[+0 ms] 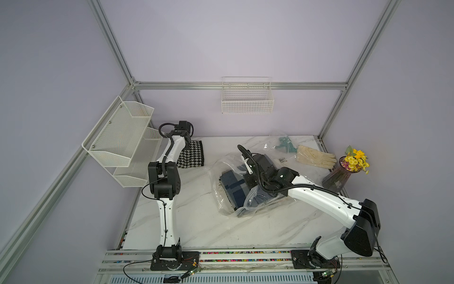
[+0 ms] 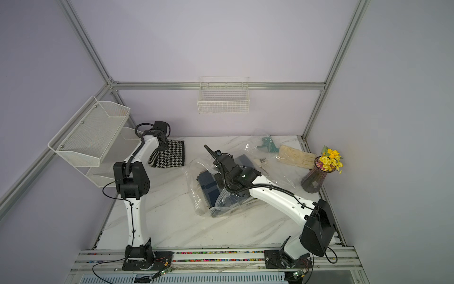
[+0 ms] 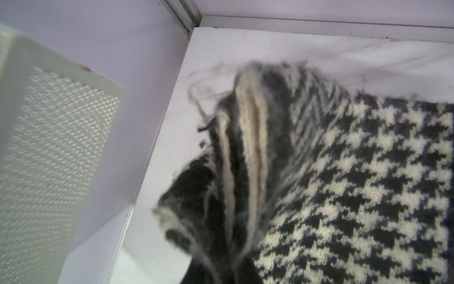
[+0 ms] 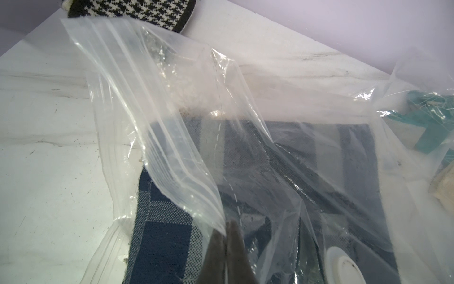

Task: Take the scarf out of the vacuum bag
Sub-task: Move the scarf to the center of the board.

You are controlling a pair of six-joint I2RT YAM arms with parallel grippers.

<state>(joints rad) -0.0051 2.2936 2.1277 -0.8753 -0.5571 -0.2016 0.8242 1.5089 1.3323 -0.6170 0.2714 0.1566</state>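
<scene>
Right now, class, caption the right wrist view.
Shut right gripper pinching the zip edge of the vacuum bag, over blue checked cloth.

Two robot arms are present, the left arm (image 1: 167, 216) and the right arm (image 1: 319, 199). There are two scarves, one houndstooth scarf (image 1: 194, 157) and one navy plaid scarf (image 1: 231, 185), and two clear bags, one vacuum bag (image 1: 214, 172) with one white valve cap (image 4: 344, 268) and one smaller bag (image 1: 270, 145). Also present are one wire basket (image 1: 247, 103), one two-tier mesh shelf (image 1: 120, 137), one vase (image 1: 335, 179) and cream gloves (image 1: 315, 157), apparently two.
</scene>
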